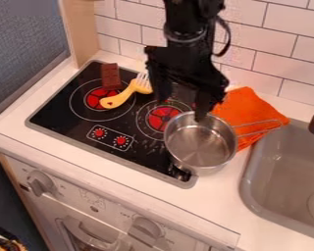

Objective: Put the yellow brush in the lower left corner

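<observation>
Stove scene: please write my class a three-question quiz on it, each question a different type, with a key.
1. True or false: the brush lies on the stove.
2. Which thing does the pot's handle reach over? A: the brush. B: the cloth. C: the oven knobs.
3. Fill in: of the brush and the pot, the gripper is nearer the ____.

Key: 1. True. 2. B. 3. Pot.

The yellow, white-bristled brush (121, 97) lies slantwise over the left burner (94, 99).
</observation>
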